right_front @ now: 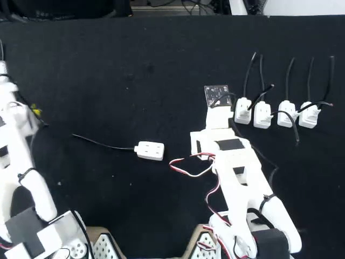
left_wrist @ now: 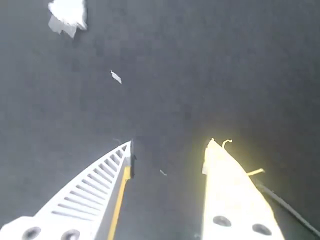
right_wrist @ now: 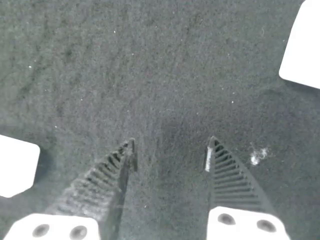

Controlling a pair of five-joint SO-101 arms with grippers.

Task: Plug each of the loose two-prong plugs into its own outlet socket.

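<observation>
Gaping wide over bare counter point(left_wrist: 215, 60), the left jaws hold nothing. The white corded socket lies well apart from both jaws, between them. The right jaws gape empty too, a white block point(right_wrist: 302, 45) cut off beside them.

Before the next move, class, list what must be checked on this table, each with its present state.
1. Left tool open: ok.
2. Right tool open: ok.
3. A plug held in either tool: not ok, both empty.
4. White corded block lies free, untouched: ok.
5. Four white corded pieces in a row, plugged or loose: cannot tell.
</observation>
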